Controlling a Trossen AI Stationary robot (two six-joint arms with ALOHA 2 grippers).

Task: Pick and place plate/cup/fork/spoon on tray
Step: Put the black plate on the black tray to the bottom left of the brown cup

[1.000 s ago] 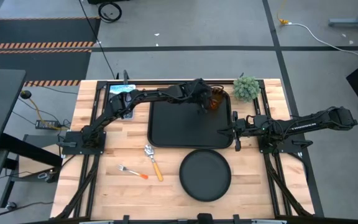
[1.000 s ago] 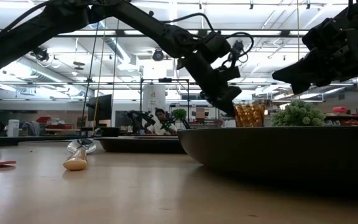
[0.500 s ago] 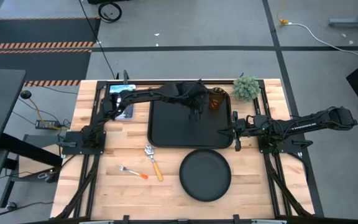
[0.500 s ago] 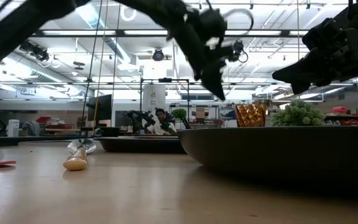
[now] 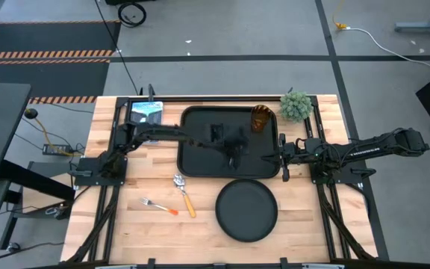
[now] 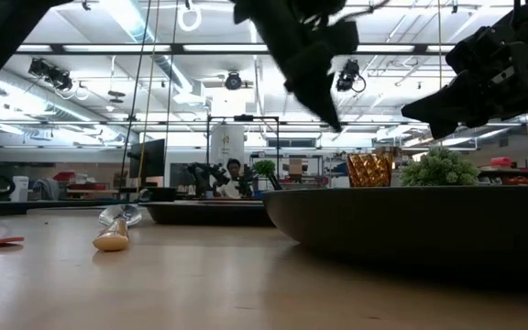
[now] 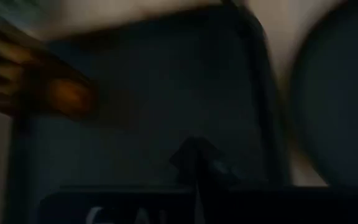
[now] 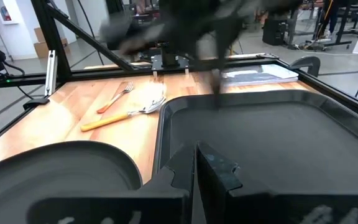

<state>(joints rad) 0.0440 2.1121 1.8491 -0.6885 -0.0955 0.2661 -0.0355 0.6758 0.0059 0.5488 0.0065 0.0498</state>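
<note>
The amber cup (image 5: 260,118) stands upright on its base in the far right corner of the black tray (image 5: 200,161); it also shows in the low view (image 6: 368,170). My left gripper (image 5: 234,148) hangs shut and empty above the middle of the tray, apart from the cup. My right gripper (image 5: 283,158) is shut and empty at the tray's right rim. The round black plate (image 5: 246,210) lies flat on the table in front of the tray. The spoon (image 5: 184,193) and the fork (image 5: 160,206) lie on the table to the plate's left.
A small green potted plant (image 5: 295,105) stands at the far right, just beyond the tray's corner. A blue-white card (image 5: 146,112) lies at the far left. Bare wood shows left of the tray and at the near left corner.
My left gripper has drawn back from the cup, going toward the table's near edge and a little left, and has risen; it is now over the tray's middle. The cup stays upright in the tray's far right corner.
</note>
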